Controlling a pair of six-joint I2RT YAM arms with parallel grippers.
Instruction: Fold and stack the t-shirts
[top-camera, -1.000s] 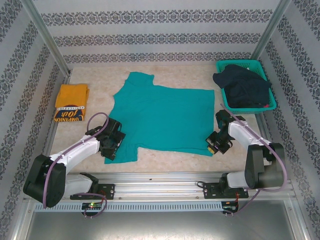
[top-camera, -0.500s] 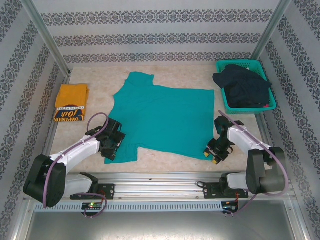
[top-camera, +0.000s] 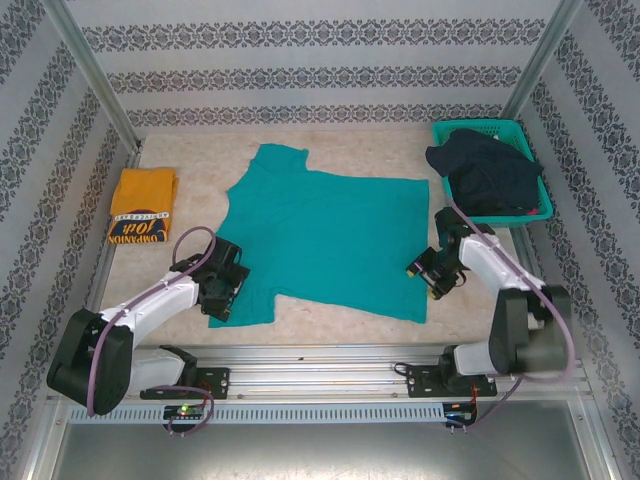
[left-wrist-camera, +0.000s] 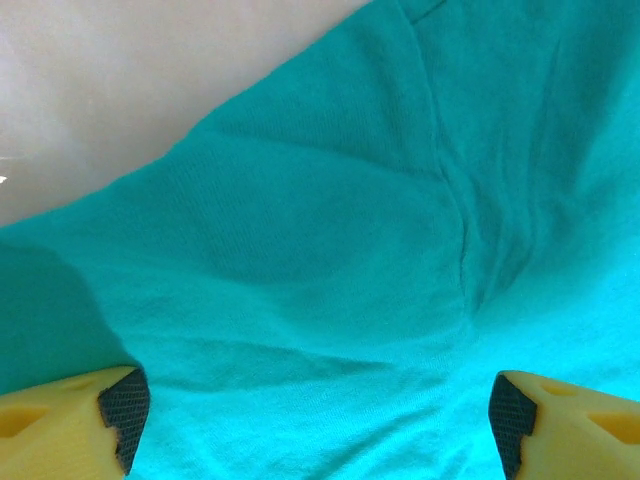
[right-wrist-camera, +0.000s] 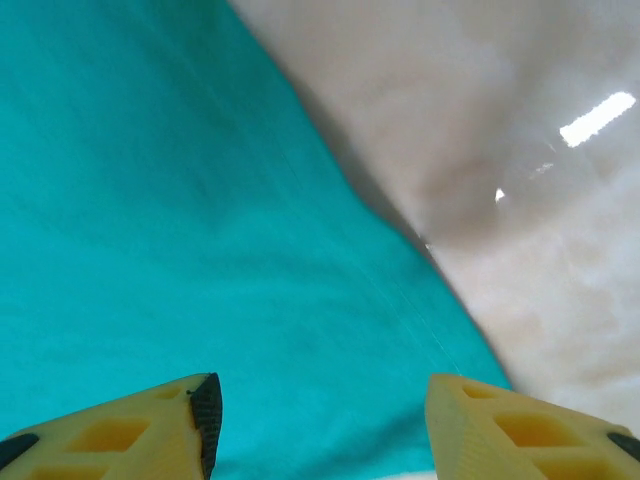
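A teal-green t-shirt (top-camera: 325, 235) lies spread flat in the middle of the table. The mustard-yellow t-shirt (top-camera: 143, 205) lies folded at the far left, its dark lettered band facing up. My left gripper (top-camera: 226, 292) hovers open over the teal shirt's near-left sleeve. In the left wrist view its jaws (left-wrist-camera: 318, 420) stand wide apart above the teal cloth (left-wrist-camera: 330, 260), with nothing between them. My right gripper (top-camera: 424, 280) is at the shirt's right edge. Its fingers (right-wrist-camera: 320, 410) are open over the teal cloth (right-wrist-camera: 180, 200), holding nothing.
A teal mesh basket (top-camera: 520, 130) stands at the back right with dark clothes (top-camera: 485, 170) heaped in it. Metal posts and patterned walls close in the table on three sides. Bare tabletop (right-wrist-camera: 520, 180) shows right of the shirt's edge.
My right gripper has opened, let go of the teal shirt's near-right corner and drawn back along the right edge. The corner now lies flat. The left arm has not moved.
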